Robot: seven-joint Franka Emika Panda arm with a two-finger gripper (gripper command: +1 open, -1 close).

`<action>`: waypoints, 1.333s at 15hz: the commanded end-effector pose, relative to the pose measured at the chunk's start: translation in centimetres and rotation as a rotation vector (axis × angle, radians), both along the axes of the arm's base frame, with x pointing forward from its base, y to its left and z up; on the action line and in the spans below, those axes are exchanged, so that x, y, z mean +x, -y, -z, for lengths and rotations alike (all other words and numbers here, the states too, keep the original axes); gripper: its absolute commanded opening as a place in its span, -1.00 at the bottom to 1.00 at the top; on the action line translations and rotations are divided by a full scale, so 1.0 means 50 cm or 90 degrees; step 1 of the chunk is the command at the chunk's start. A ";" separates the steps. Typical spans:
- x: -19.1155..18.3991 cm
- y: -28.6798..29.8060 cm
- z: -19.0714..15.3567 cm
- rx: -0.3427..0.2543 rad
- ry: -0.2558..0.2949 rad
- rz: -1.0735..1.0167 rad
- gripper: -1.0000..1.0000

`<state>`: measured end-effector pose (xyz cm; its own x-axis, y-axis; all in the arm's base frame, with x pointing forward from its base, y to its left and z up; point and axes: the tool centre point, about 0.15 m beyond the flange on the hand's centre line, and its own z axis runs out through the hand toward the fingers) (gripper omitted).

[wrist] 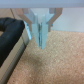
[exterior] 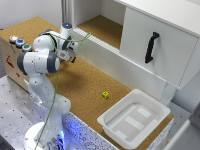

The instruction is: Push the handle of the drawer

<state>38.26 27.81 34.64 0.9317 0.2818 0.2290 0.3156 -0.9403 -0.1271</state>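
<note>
hovering gripper, jaws together, above cork surface, beside dark handle.

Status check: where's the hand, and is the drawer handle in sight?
Hand shut, empty, well above the cork surface. Drawer handle visible in the exterior view; button box behind the arm. Yellow cube and white tray well clear.

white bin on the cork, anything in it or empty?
Empty. In the exterior view the white bin sits upright on the cork surface, its bare ribbed floor showing; the small yellow cube lies outside it.
</note>
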 end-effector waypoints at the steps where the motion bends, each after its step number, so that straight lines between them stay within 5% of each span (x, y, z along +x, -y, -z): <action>1: -0.023 0.023 -0.091 -0.059 0.039 0.018 1.00; 14: -0.030 0.017 -0.129 -0.080 0.046 0.005 1.00; 15: -0.036 0.033 -0.113 -0.025 0.071 0.009 1.00; 20: 0.039 0.105 -0.191 -0.063 0.147 0.100 1.00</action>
